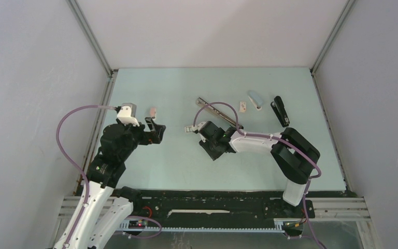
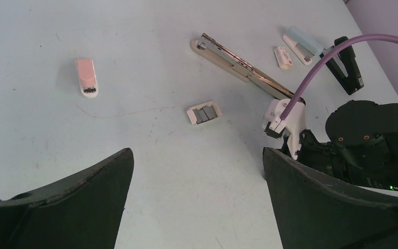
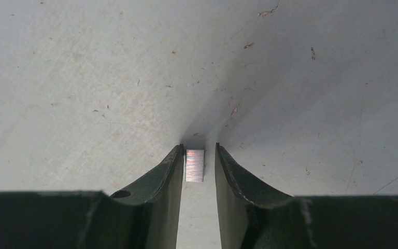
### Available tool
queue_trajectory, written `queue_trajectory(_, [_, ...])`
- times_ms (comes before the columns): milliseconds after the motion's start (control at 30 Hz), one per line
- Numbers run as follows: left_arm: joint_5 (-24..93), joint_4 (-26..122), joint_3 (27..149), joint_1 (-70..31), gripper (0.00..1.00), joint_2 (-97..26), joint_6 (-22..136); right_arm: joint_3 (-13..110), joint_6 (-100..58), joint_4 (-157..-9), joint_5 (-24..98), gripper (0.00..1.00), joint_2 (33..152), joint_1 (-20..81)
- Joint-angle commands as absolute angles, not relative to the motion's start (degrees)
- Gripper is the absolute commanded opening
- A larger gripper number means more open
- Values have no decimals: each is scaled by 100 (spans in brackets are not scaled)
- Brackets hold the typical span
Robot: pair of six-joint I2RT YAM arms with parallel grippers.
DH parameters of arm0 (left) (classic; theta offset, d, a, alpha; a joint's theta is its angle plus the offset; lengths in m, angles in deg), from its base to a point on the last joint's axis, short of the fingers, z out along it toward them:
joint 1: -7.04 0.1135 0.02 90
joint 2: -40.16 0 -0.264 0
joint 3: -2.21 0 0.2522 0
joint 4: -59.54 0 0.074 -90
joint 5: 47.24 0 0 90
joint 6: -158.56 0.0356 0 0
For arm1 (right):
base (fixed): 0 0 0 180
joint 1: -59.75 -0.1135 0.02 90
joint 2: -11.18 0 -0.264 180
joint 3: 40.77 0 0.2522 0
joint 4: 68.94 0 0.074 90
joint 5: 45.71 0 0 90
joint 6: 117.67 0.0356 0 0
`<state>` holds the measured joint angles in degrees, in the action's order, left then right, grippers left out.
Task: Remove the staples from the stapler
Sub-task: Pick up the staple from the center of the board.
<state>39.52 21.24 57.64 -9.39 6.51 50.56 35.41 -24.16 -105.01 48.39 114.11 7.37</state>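
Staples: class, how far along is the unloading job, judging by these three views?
Done: the long stapler lies swung open, grey strips sit in a white tray. In hand: right gripper straddles one staple strip on the table. Left: pink stapler, blue stapler, black stapler look shut.

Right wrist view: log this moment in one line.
right pincer: open | staple strip: between its fingers, not clamped | left pincer: open, empty

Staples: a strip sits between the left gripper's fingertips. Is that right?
No, wrong arm. The strip of staples sits between the right gripper's fingertips, as the right wrist view shows. The left gripper is wide open with nothing between its fingers.
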Motion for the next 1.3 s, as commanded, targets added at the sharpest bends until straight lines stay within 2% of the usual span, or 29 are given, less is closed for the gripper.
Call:
queue_trajectory(0, [3912, 2336, 5622, -891, 100, 721, 5028, 3587, -2497, -10648, 4804, 36, 11466, 688])
queue_trajectory(400, [3909, 2335, 5622, -876, 100, 736, 5028, 3588, -2462, -10740, 4644, 25, 11471, 675])
queue_trajectory(533, [3907, 2337, 5622, -878, 100, 744, 5028, 3588, -2488, -10703, 4651, 17, 11411, 669])
queue_trajectory(833, [3996, 2336, 5615, -878, 100, 834, 5028, 3597, -2530, -10404, 4772, 17, 11019, 830])
queue_trajectory(1267, [4070, 2337, 5613, -878, 100, 903, 5029, 4137, -2393, -10419, 4493, 16, 11082, 1007])
